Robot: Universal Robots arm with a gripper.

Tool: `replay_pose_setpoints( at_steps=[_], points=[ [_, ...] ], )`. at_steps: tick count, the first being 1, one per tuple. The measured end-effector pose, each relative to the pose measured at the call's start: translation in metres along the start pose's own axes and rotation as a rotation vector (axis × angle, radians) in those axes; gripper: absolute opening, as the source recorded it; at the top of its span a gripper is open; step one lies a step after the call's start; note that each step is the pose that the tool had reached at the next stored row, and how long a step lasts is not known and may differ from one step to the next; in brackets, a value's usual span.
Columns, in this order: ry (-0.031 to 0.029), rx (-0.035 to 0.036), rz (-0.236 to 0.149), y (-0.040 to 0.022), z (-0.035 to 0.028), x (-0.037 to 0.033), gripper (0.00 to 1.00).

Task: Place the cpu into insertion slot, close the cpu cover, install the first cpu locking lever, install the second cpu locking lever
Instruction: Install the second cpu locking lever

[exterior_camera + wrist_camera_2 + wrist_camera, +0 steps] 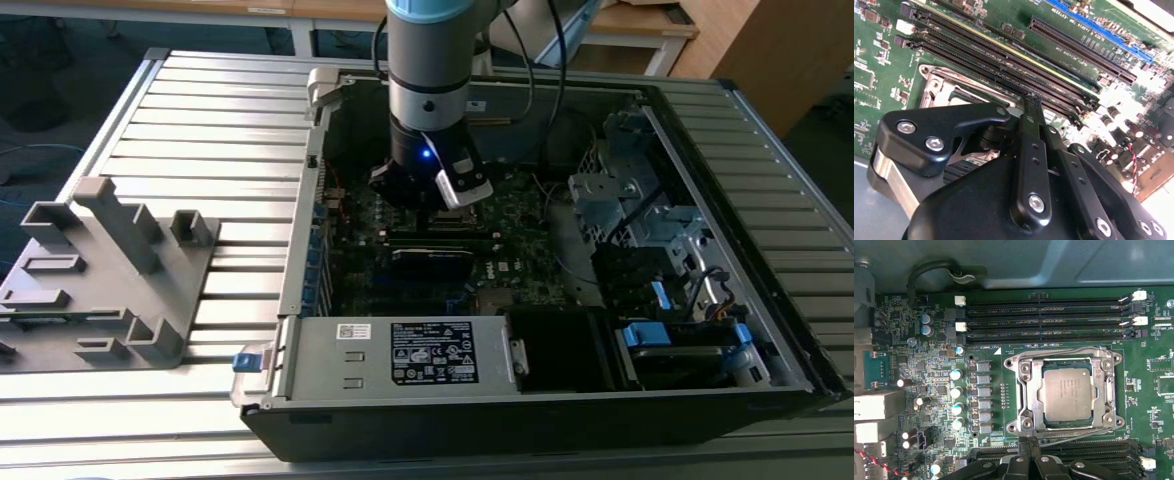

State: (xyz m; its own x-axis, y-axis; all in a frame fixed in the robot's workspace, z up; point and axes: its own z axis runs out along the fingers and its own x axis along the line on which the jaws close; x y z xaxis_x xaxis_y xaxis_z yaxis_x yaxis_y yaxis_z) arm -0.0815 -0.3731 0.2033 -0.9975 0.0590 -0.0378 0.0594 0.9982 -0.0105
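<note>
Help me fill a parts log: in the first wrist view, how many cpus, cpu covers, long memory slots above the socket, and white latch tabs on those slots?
cpu: 1
cpu cover: 1
long memory slots above the socket: 4
white latch tabs on those slots: 4
Total: 10

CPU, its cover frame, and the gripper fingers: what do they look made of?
The cpu lid: dull grey metal, matte with a soft sheen. The cpu cover: bright bare metal, probably stamped steel, with glinting edges. The gripper fingers: matte black, bolted with shiny screws; coated metal or plastic, can't tell.
</note>
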Motion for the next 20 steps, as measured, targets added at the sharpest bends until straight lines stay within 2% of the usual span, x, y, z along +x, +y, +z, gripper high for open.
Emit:
replay_pose_setpoints(
  at_steps=[11,16,19,20],
  points=[
    [0.0001,-0.0007,0.0,-0.0001,0.0012,0.002,0.11],
    [0.0004,-0.0058,0.0,-0.0002,0.0018,0.0024,0.11],
    [0.0011,-0.0153,0.001,-0.0001,0.0022,0.0024,0.11],
    [0.001,-0.0163,0.001,-0.0001,0.0023,0.0024,0.11]
  ],
)
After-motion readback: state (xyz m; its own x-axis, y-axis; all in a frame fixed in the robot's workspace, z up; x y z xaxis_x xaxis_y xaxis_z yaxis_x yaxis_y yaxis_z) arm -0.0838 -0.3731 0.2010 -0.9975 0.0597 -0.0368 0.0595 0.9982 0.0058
